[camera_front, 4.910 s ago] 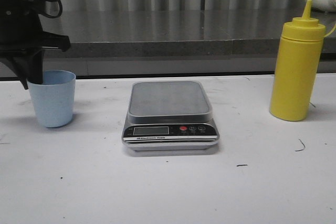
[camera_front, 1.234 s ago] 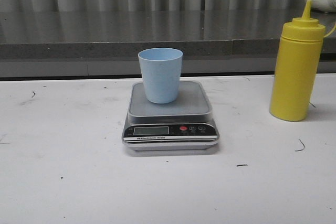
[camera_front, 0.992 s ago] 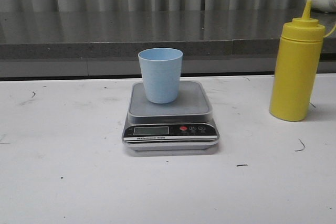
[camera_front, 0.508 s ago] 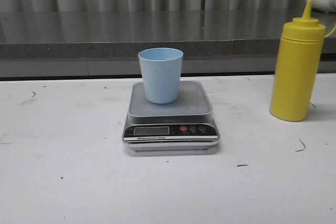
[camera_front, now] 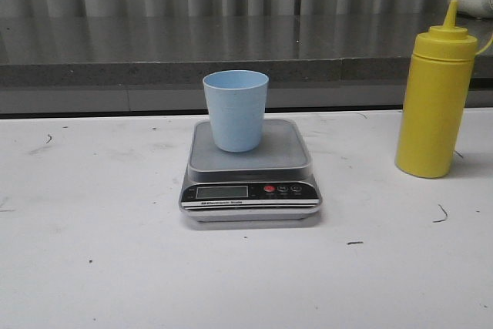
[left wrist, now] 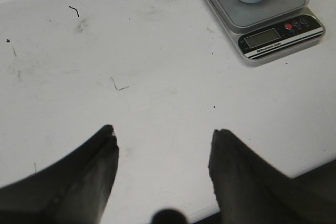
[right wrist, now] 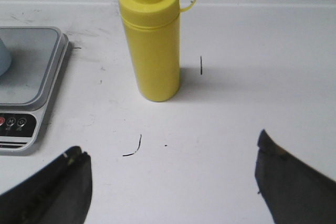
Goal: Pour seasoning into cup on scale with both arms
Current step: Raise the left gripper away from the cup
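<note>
Seasoning bottle (camera_front: 434,102) stood upright on the white table (camera_front: 108,267), well to the right of the scale (camera_front: 250,166), capped and untouched; in the right wrist view it (right wrist: 150,38) rose directly ahead of the right gripper (right wrist: 170,182), whose jaws were spread wide with nothing between them. The cup (camera_front: 236,110) sat upright on the scale's steel platform, toward its back edge. A few seconds earlier that cup had been out at the table's left side with the left arm over it and the platform bare; over the last second nothing in the front view had shifted at all. The left gripper (left wrist: 164,163) was well clear of the scale (left wrist: 261,17), jaws apart and empty, above bare tabletop. By my judgement the placing half of the job was finished and the pouring half had not begun: the next move fell to the right arm, which would need to close on the bottle's body, lift it and tip its nozzle over the cup's mouth.
</note>
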